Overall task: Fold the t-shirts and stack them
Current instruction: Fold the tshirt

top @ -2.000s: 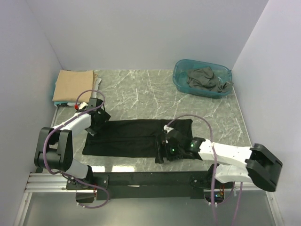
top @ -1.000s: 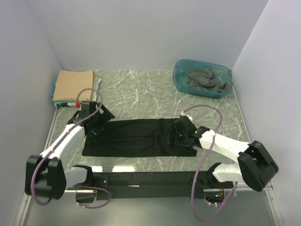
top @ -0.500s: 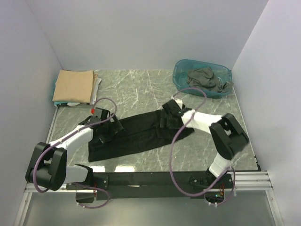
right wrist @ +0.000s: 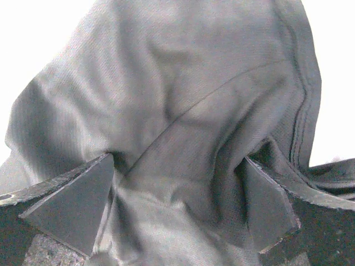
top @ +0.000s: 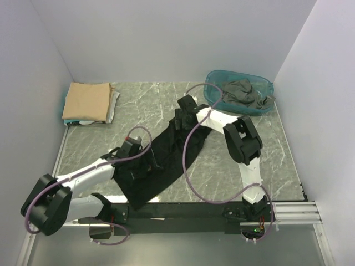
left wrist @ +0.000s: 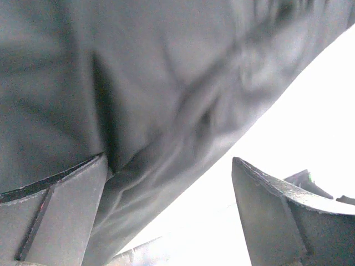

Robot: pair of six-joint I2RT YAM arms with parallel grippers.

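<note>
The black t-shirt (top: 169, 152), folded into a long strip, lies slantwise on the marble table from near left to far right. My left gripper (top: 140, 162) rests on its near end. In the left wrist view the left gripper (left wrist: 169, 213) is open, one finger (left wrist: 50, 216) on the black cloth (left wrist: 138, 83) and the other over bare table. My right gripper (top: 182, 118) presses the far end. Its jaws are open in the right wrist view, where the right gripper (right wrist: 175, 199) has rumpled black cloth (right wrist: 177, 111) bunched between the fingers (right wrist: 72, 205). A tan t-shirt (top: 86, 100) lies folded at the back left. A dark grey t-shirt (top: 241, 91) sits crumpled in the tub.
The teal plastic tub (top: 213, 94) stands at the back right by the wall. Thin pale cloth (top: 113, 102) shows under the tan pile. Walls close the table on three sides. The arms' mounting rail (top: 177, 210) runs along the near edge.
The black strip has swung from lying across the table to a slant. The right gripper slid its end far back and left; the left gripper moved its end nearer and right.
</note>
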